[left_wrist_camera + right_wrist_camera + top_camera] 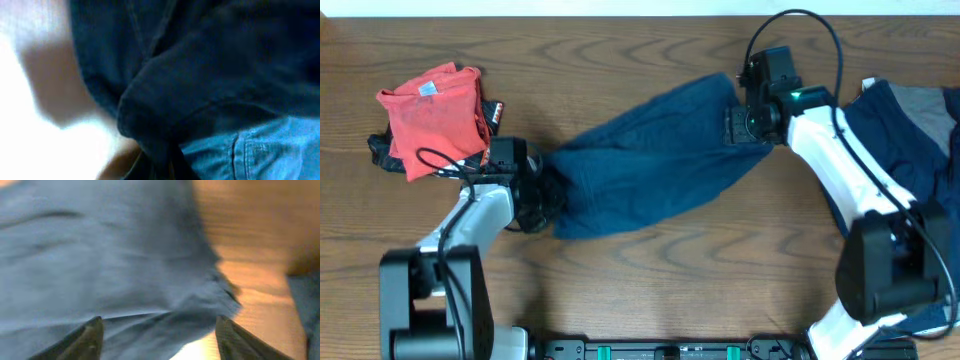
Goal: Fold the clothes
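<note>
Lying diagonally, navy trousers run near-left to far-right.

This looks like a robot lab bench. A left arm and a right arm stand at the lower edge of a bare wooden table. A black rail with green plugs sits bottom centre, a cable loops upper right, and clothes are heaped upper left and far right.
</note>
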